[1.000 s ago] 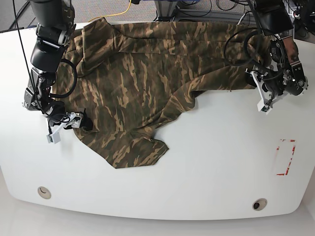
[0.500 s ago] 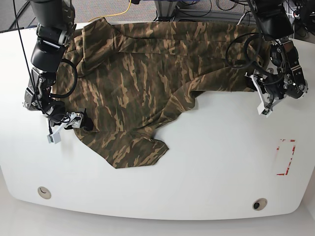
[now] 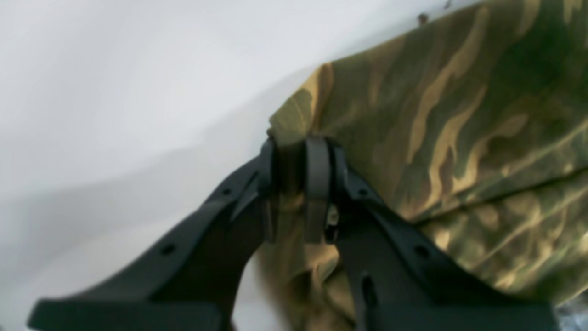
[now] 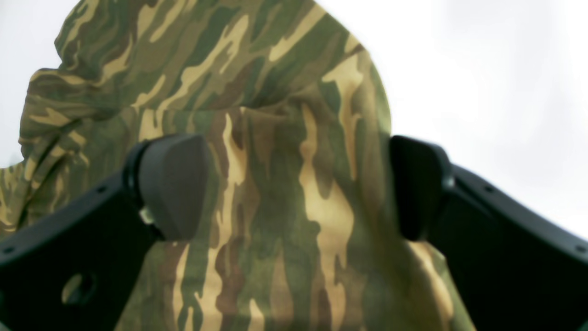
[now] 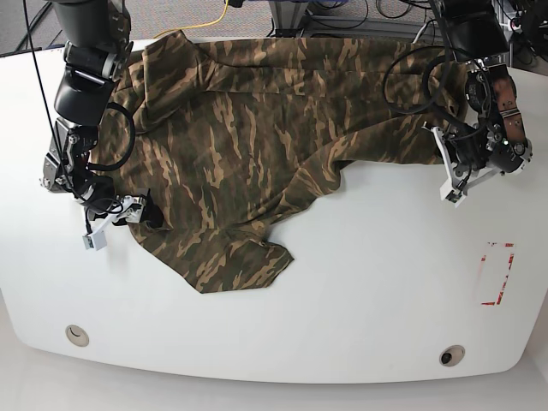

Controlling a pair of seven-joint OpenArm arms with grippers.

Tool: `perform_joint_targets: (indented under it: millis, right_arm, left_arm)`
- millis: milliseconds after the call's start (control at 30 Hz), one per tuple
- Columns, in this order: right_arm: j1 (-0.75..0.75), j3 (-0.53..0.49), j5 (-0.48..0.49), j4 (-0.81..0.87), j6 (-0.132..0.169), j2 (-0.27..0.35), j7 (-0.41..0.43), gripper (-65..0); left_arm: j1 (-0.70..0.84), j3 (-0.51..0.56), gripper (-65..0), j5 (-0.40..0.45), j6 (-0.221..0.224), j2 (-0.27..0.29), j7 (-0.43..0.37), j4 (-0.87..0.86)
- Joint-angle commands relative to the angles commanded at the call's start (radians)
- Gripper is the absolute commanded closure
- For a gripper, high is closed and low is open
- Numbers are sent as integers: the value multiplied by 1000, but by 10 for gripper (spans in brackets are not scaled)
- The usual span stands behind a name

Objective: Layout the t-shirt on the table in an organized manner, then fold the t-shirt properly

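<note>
The camouflage t-shirt (image 5: 248,128) lies spread over the far half of the white table (image 5: 368,282), with a fold running across its middle and a bunched flap (image 5: 235,265) toward the front. At the shirt's right edge, my left gripper (image 5: 445,158) is shut on the cloth; the left wrist view shows its fingers (image 3: 317,184) pinching the t-shirt (image 3: 459,115) at a corner. My right gripper (image 5: 128,210) sits at the shirt's left edge. In the right wrist view this gripper (image 4: 294,188) stands open, with the t-shirt (image 4: 275,138) lying between its pads (image 4: 170,184).
A small red-marked rectangle (image 5: 497,274) is on the table at the right. Two round grommet holes (image 5: 77,334) (image 5: 451,354) sit near the front edge. Cables, one of them yellow (image 5: 218,19), run behind the far edge.
My left gripper has shifted slightly left and turned, holding the shirt's right edge. The right arm and the rest of the shirt have stayed put.
</note>
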Motion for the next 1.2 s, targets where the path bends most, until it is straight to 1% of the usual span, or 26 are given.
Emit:
perform_joint_targets:
  millis: [133, 233, 333, 533, 600, 767, 867, 1067, 1133, 1167, 1200]
  right_arm:
    - [0, 0, 0, 0, 0, 0, 0, -583]
    - [0, 0, 0, 0, 0, -3, 0, -583]
    - [0, 0, 0, 0, 0, -15, 0, -583]
    - [0, 0, 0, 0, 0, -17, 0, -583]
    - [0, 0, 0, 0, 0, -17, 0, -583]
    - [0, 0, 0, 0, 0, -18, 0, -583]
    - [0, 0, 0, 0, 0, -18, 0, -583]
    - [2, 0, 0, 0, 0, -18, 0, -583]
    - [2, 0, 0, 0, 0, -18, 0, -583]
    - [2, 0, 0, 0, 0, -18, 0, -583]
    - [2, -2, 0, 0, 0, -18, 0, -583]
  left_arm:
    - [34, 75, -65, 0, 0, -2, 2, 110]
    - [55, 124, -67, 0, 0, -2, 2, 150]
    - [77, 178, -67, 0, 0, -2, 3, 170]
    - [110, 278, -67, 0, 0, -3, 3, 175]
    - [126, 302, -67, 0, 0, -15, 3, 176]
    - [153, 414, -68, 0, 0, -66, 3, 198]
    - [175, 471, -68, 0, 0, -81, 3, 209]
    - [183, 548, -71, 0, 0, -112, 3, 210]
    - [180, 559, -82, 0, 0, -110, 3, 210]
    - [178, 557, -103, 0, 0, -110, 3, 210]
    - [175, 555, -139, -2, 0, -109, 3, 212]
